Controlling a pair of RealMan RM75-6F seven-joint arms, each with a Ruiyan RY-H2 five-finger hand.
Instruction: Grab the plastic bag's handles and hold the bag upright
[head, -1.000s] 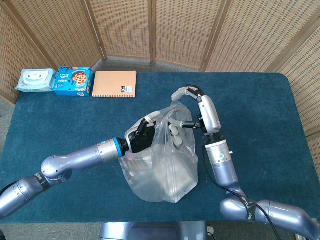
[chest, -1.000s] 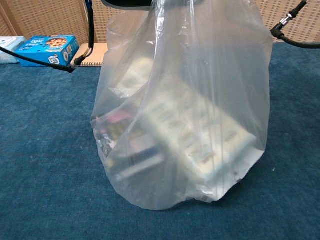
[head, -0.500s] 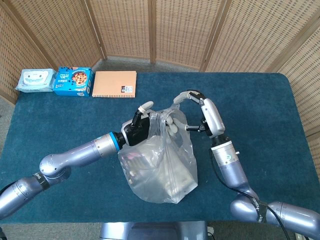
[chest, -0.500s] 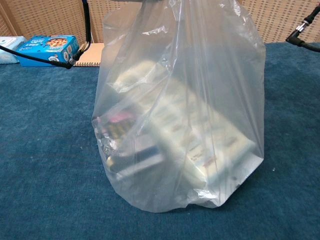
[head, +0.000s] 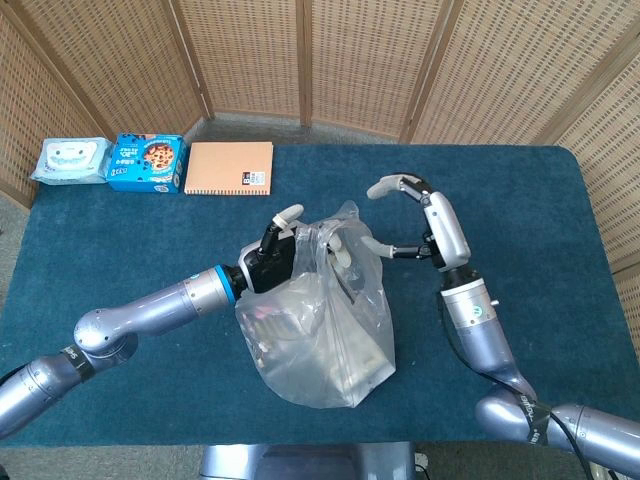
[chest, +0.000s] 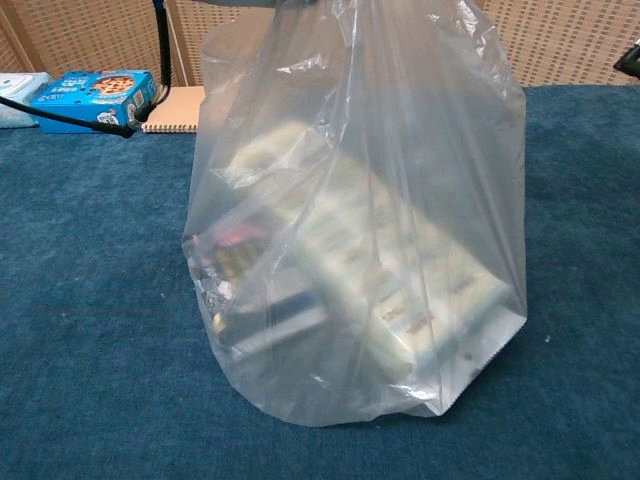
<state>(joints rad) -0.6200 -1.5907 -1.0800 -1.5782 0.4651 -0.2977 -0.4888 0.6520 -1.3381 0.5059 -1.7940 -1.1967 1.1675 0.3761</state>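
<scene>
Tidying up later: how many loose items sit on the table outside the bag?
3, all along the far left edge: a wipes pack at the corner, a blue cookie box beside it, then an orange notebook. The bag could hide something behind it.

Left hand (head: 268, 262) gripping upright bag (head: 320, 330)

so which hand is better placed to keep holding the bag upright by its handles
The left. The left hand is at the top of the clear plastic bag, gripping it by the handles while it stands upright on the blue table. The right hand is off to the side, open, with its thumb still at the bag's edge.
</scene>
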